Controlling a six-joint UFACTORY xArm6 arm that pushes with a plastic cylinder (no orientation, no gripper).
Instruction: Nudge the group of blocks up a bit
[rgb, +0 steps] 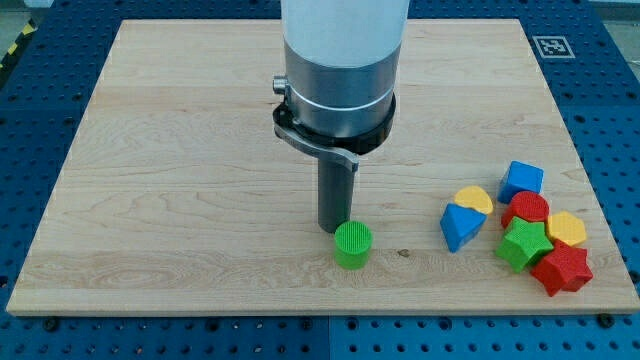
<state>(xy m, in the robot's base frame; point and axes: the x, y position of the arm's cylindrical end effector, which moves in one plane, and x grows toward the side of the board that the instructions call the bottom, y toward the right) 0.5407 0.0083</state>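
My arm carries no hand that could open or close, so nothing is held; it ends in a straight dark rod hanging from the grey and white housing at the view's top centre. My tip (336, 231) sits on the wooden table (180, 150), just above and a little to the left of the green cylinder (352, 244) in the view; the cylinder's upper edge hides the very end of the rod, so I cannot tell whether they are touching or merely right beside each other. The green cylinder stands alone near the bottom centre of the table. The group of blocks lies well apart from my tip, at the view's lower right. In it, the blue cube (522, 181) is topmost, with the red cylinder (527, 209) just below it. To their left sits the yellow half-round block (471, 199), and directly under that the blue wedge-like block (460, 227). The yellow hexagonal block (566, 229) lies to the right of the red cylinder. The green star (524, 245) is packed in beneath these, and the red star (561, 269) sits lowest, near the table's bottom right edge.
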